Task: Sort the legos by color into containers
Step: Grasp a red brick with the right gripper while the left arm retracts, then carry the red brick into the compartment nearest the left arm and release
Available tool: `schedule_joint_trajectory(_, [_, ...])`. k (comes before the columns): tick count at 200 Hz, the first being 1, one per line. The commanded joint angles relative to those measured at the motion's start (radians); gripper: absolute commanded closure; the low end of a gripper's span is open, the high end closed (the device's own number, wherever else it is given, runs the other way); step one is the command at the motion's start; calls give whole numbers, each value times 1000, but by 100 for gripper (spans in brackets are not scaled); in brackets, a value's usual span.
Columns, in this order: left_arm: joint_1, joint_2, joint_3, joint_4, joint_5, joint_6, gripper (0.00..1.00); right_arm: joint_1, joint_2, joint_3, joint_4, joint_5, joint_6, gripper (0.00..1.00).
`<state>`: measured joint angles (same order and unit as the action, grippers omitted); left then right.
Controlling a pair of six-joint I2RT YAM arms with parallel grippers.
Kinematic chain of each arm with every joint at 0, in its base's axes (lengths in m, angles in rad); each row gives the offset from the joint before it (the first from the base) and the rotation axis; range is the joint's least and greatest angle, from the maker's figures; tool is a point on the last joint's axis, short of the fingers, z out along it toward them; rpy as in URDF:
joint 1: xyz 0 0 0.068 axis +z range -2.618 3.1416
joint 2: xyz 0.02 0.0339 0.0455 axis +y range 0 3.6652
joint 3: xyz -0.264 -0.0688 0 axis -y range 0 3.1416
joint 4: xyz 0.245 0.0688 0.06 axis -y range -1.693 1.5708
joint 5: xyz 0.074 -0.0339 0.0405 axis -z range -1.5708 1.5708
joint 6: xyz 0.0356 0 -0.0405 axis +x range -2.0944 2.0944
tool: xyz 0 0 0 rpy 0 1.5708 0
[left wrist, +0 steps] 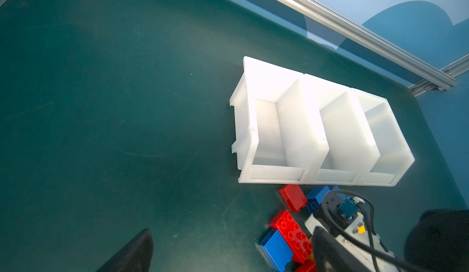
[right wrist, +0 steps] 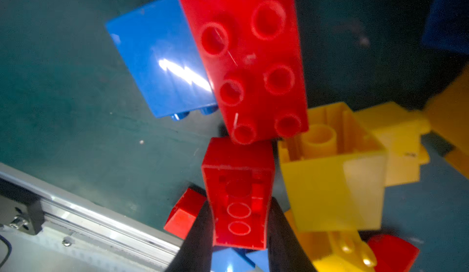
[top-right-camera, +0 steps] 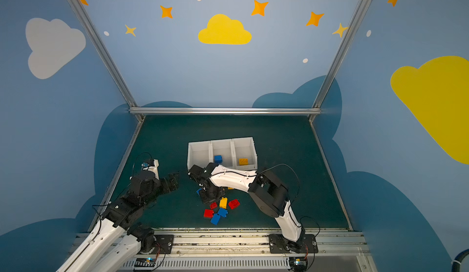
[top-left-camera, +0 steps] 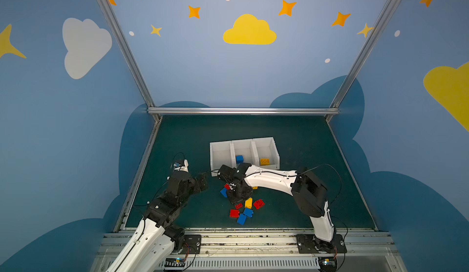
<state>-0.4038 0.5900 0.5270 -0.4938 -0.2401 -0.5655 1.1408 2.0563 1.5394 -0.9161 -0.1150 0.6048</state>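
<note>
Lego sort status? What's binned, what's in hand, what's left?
Done: one blue brick in the middle bin, one yellow brick in the right bin; left bin empty. In hand: right gripper shut on a small red brick; left gripper open, empty. Left: the pile of red, blue and yellow bricks on the mat, so most of the job.

Both top views look steeply down from above desk (top-left-camera: 317, 143) front; wrist cams sit close, all sharing brick pile (top-left-camera: 248, 203).
</note>
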Motion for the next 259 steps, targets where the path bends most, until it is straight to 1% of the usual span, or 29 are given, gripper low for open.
schedule_joint_trajectory(1, [5,-6,-10,-8,-7,5,3,2,16,23,-6,-2,-12,77])
schedule_joint_trajectory(22, [4,-9,-11,-8,-11,1,3,-8,-20,38,-12,-13,-29,78])
schedule_joint_trajectory(41, [4,-10,-7,-11,-12,0,3,-37,-60,88,-41,-13,-68,78])
schedule_joint_trajectory(58, [4,-16,-5,-19,-16,-2,2,-84,-87,149,-65,-6,-106,78])
schedule_joint_trajectory(75, [5,-26,-5,-26,-20,-2,2,-142,-88,216,-69,-23,-147,78])
schedule_joint_trajectory(106, [6,-53,-6,-41,-35,-6,1,-229,6,409,-111,-32,-188,78])
schedule_joint_trajectory(140, [6,-86,-24,-33,-2,-17,1,-267,144,627,-161,-35,-213,78])
schedule_joint_trajectory(160, [5,-97,-37,-19,24,-9,1,-280,204,710,-186,-38,-211,77])
schedule_joint_trajectory(201, [5,-92,-48,2,56,-2,1,-284,251,737,-169,-61,-191,75])
schedule_joint_trajectory(226, [6,-84,-49,11,75,0,1,-288,261,738,-162,-71,-184,72])
schedule_joint_trajectory(237, [5,-79,-51,11,80,0,1,-287,263,740,-161,-75,-181,69])
schedule_joint_trajectory(259, [4,-74,-54,11,82,1,1,-291,262,742,-156,-82,-175,56])
